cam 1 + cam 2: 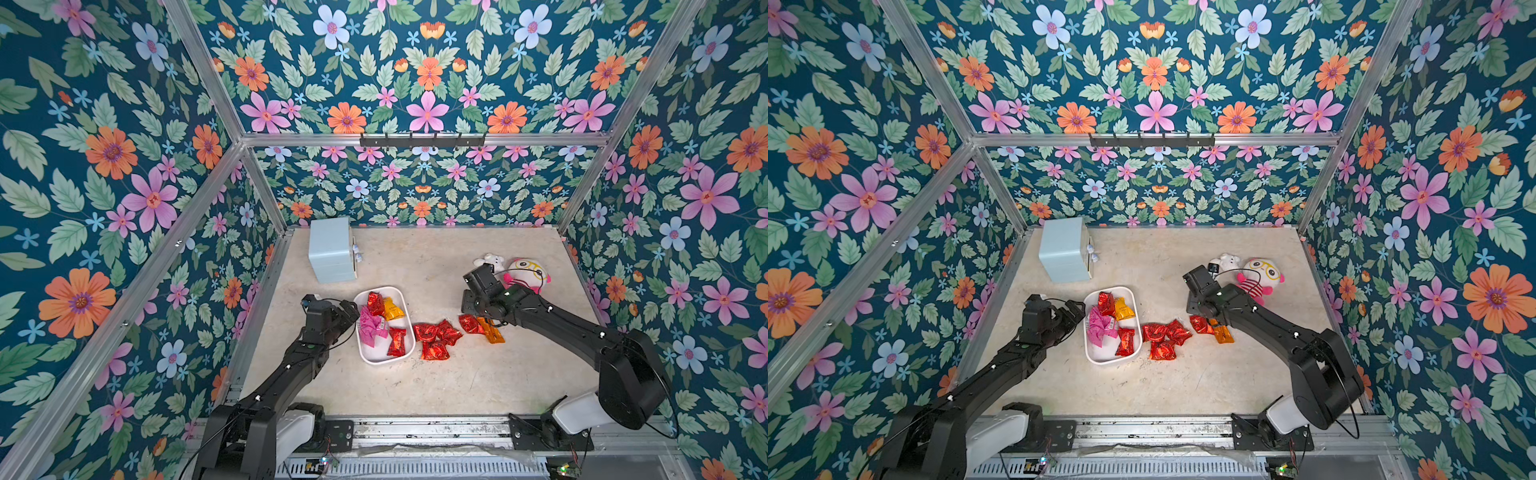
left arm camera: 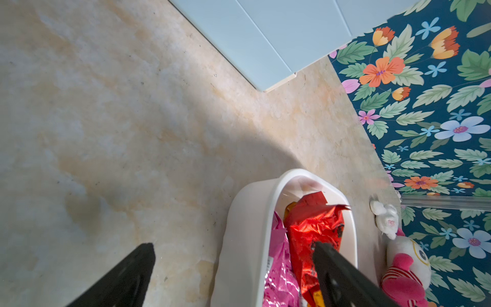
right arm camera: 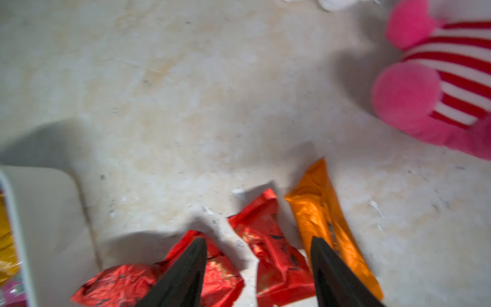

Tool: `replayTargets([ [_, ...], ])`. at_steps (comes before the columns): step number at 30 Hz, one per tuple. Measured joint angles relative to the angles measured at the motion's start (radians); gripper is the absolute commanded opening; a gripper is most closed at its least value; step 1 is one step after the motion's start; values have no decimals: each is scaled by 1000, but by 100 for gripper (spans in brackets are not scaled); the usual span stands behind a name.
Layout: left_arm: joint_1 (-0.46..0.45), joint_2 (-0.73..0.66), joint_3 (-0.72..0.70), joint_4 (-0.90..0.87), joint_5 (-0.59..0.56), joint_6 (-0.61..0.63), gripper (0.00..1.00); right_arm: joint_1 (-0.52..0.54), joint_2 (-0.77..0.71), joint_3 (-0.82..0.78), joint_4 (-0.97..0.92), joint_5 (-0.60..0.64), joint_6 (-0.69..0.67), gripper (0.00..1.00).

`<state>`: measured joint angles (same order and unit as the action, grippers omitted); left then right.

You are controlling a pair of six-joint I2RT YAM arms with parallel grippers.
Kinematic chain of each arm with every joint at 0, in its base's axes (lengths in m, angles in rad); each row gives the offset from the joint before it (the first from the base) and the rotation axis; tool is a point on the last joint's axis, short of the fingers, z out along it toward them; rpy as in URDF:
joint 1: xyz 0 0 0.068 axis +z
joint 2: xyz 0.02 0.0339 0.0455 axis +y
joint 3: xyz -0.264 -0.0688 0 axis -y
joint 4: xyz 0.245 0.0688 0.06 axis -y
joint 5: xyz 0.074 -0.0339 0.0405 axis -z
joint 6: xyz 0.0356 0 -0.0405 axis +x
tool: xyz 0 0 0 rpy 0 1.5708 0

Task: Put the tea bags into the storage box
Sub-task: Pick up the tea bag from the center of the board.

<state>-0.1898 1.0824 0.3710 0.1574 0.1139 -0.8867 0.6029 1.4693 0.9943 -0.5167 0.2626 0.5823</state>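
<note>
Five tea bags (image 1: 434, 351) loose on the table (image 1: 457, 374) beside the box (image 1: 376, 355), five inside. My right fingers (image 3: 186, 265) spread over a red one (image 3: 273, 255), empty; next: lower, pinch. Left fingers (image 2: 340, 271) spread, empty, over the box.

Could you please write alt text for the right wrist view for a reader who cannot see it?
The right claw hangs open over a red tea bag on the table, with an orange tea bag and another red one alongside. A corner of the white storage box and a pink striped plush doll sit at the frame's edges.
</note>
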Motion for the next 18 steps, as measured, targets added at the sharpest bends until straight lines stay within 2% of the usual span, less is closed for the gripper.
replayTargets([
  [4,-2,2,0,0,-1,0,99,-30,-20,-67,3,-13,3,64],
  [10,-5,6,0,2,-4,0,99,-74,31,-91,37,-18,-1,62],
  [15,-5,-10,0,0,-5,0,99,-119,80,-78,80,-27,-29,42],
  [18,-5,-26,-3,-1,-8,-1,99,-121,101,-79,105,-50,-48,37],
])
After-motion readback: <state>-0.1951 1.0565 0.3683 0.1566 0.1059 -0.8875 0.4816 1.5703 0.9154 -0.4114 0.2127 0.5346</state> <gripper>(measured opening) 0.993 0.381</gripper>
